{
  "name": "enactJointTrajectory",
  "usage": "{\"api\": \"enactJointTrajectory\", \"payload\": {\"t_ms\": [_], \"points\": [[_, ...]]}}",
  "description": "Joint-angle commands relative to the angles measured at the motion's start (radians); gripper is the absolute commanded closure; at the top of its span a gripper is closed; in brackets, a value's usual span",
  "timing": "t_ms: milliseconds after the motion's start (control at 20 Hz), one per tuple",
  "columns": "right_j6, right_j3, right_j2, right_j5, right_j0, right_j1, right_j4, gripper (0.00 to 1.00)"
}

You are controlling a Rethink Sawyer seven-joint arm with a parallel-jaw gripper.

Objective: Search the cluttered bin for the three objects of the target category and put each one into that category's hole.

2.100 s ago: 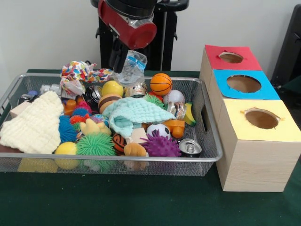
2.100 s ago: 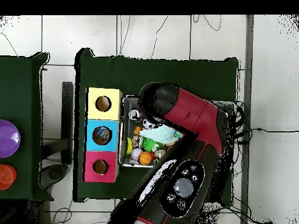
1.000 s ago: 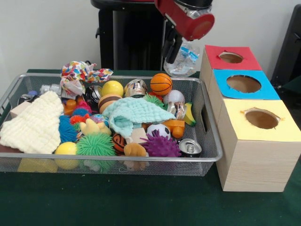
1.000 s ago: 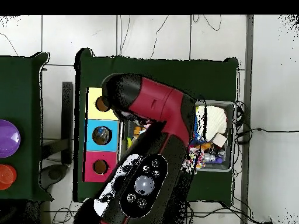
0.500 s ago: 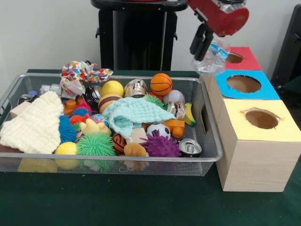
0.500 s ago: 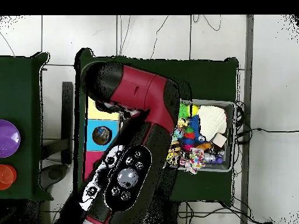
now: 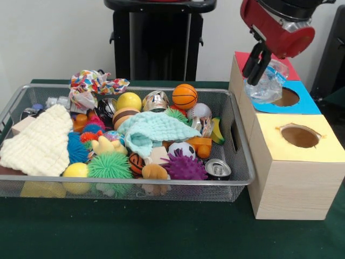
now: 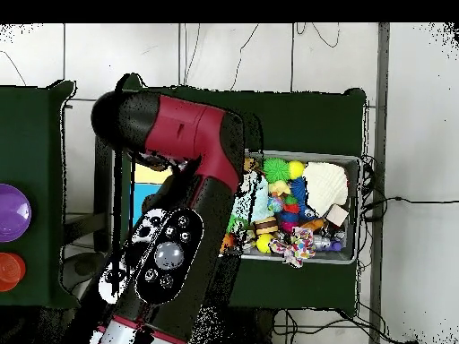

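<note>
Your gripper [image 7: 257, 69] has its jaws clamped on the crumpled plastic bottle [image 7: 266, 86], held by the yellow box's edge.

The arm [image 8: 193, 166] is a thick rounded shell, glossy red with black ends. On its black link sits a round grey knob [image 8: 167, 255] ringed by small buttons. The pincer [image 7: 256, 63] looks black, perhaps slim-fingered.
</note>
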Motion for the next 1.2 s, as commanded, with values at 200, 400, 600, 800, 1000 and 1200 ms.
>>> {"api": "enactJointTrajectory", "payload": {"t_ms": [200,400,600,800,1000,1200], "points": [[0.314,0.072,0.062,0.020,0.043,0.045,0.019,1.00],[0.349,0.088,0.061,0.063,0.067,0.037,0.030,1.00],[0.355,0.109,0.070,0.077,0.079,0.026,0.043,1.00],[0.343,0.124,0.070,0.096,0.088,0.018,0.043,1.00],[0.312,0.158,0.063,0.102,0.094,0.010,0.029,1.00],[0.264,0.236,0.071,0.081,0.105,-0.019,0.018,1.00]]}}
